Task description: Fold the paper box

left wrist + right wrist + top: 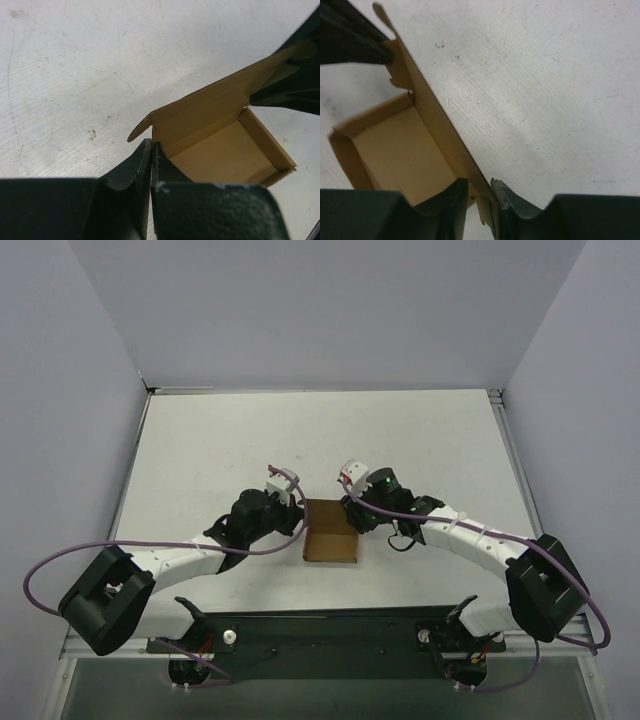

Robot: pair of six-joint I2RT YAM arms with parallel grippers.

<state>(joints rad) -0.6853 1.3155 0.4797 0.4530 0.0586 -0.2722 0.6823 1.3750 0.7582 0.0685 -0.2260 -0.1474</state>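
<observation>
The paper box (220, 155) is matt brown cardboard; the white table (75, 75) looks matt and scratched.

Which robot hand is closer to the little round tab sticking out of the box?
Left. The left gripper pinches the tall flap of the paper box right beside the tab; the right gripper straddles that flap at its opposite end.

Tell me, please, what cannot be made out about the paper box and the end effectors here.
Top external: creases and tabs of the paper box are too small, and the wrists cover where it is held.
Right wrist: whether the right end effector grips the wall or straddles it; the fingers hide the contact.
Left wrist: the left end effector covers the box's near edge.
</observation>
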